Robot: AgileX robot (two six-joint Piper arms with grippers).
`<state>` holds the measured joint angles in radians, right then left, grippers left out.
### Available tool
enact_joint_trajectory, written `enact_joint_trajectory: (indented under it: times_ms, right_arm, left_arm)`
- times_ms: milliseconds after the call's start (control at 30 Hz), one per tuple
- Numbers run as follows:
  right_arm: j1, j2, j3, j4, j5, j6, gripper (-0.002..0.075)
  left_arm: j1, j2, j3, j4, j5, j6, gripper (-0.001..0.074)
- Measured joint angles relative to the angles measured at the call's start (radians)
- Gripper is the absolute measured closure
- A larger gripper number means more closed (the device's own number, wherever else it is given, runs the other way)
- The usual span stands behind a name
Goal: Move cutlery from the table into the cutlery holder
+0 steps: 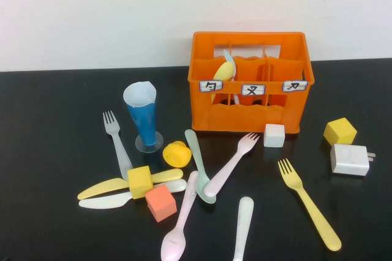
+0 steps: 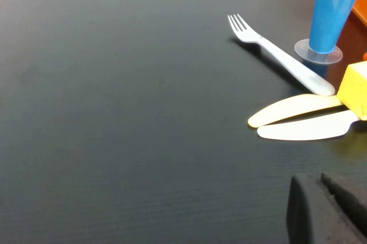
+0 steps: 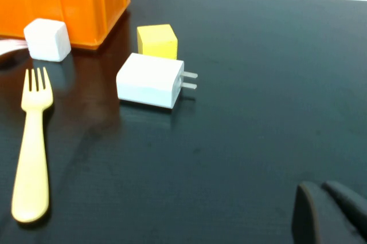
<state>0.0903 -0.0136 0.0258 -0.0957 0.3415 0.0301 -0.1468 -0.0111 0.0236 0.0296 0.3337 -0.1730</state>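
The orange cutlery holder stands at the back centre with a yellow spoon in its left compartment. Several pieces of cutlery lie in front: a grey fork, a yellow knife, a white knife, a mint spoon, a pink fork, a pink spoon, a white handle and a yellow fork. Neither gripper shows in the high view. My left gripper is shut, well above bare table near the knives. My right gripper is shut, away from the yellow fork.
A blue cone cup, a yellow toy, a yellow cube and an orange cube sit among the cutlery. A white cube, a second yellow cube and a white charger lie right of the holder.
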Motion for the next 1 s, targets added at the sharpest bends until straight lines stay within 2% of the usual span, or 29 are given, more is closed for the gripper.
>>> enact_joint_trajectory:
  times_ms: [900, 1000]
  right_arm:
    - [0.000, 0.000, 0.000, 0.000, 0.000, 0.000, 0.0729]
    - [0.000, 0.000, 0.000, 0.000, 0.000, 0.000, 0.0729]
  left_arm:
    - [0.000, 0.000, 0.000, 0.000, 0.000, -0.002, 0.0736]
    - [0.000, 0.000, 0.000, -0.090, -0.025, -0.039, 0.0736]
